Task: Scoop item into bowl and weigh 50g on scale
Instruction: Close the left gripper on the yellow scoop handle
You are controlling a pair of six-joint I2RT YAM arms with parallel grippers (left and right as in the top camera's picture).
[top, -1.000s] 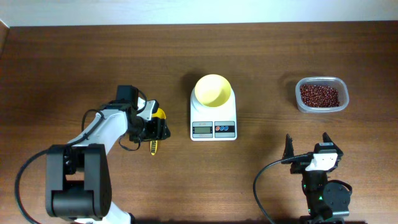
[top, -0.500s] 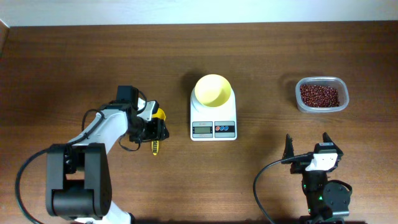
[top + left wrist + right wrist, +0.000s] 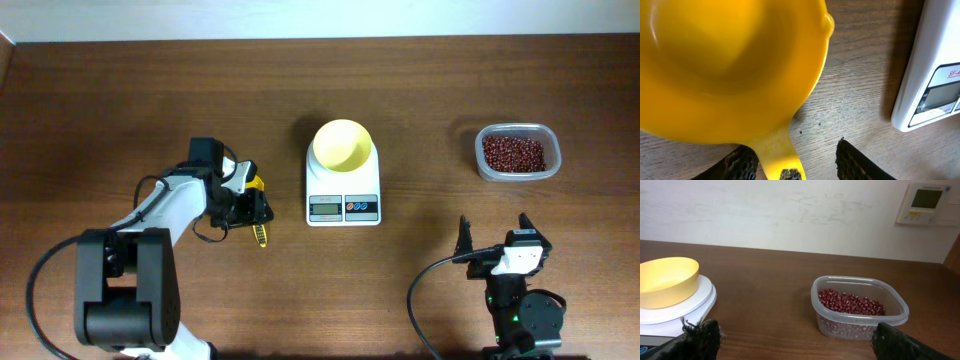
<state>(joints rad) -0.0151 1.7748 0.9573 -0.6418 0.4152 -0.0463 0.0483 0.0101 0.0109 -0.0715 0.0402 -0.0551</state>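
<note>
**Operator:** Report the status of the left gripper point(image 3: 247, 207).

**Technician:** It sits low over the wooden table point(image 3: 100, 100), left of the scale point(image 3: 344, 208). The jaws stand part-way apart, with the handle of the yellow scoop point(image 3: 730, 65) between them. In the left wrist view the handle lies against the finger point(image 3: 742, 165) on the left side. Bare wood shows between the handle and the other finger point(image 3: 855, 162). No clamping on the handle is visible. The scoop's cup is empty and lies under the wrist.

**Operator:** And the right gripper point(image 3: 494, 232)?

**Technician:** Its jaws are spread wide and hold nothing. It is at the near edge of the table, well apart from the other items.

**Operator:** Where are the task items?

**Technician:** The red-brown beans point(image 3: 514, 153) lie in a clear rectangular plastic container point(image 3: 548, 135) at the right of the table, beyond the right gripper. The pale-yellow bowl point(image 3: 342, 143) stands empty on the scale platform. The display and the red and blue buttons face the near edge. The display reading is too small to make out.
</note>
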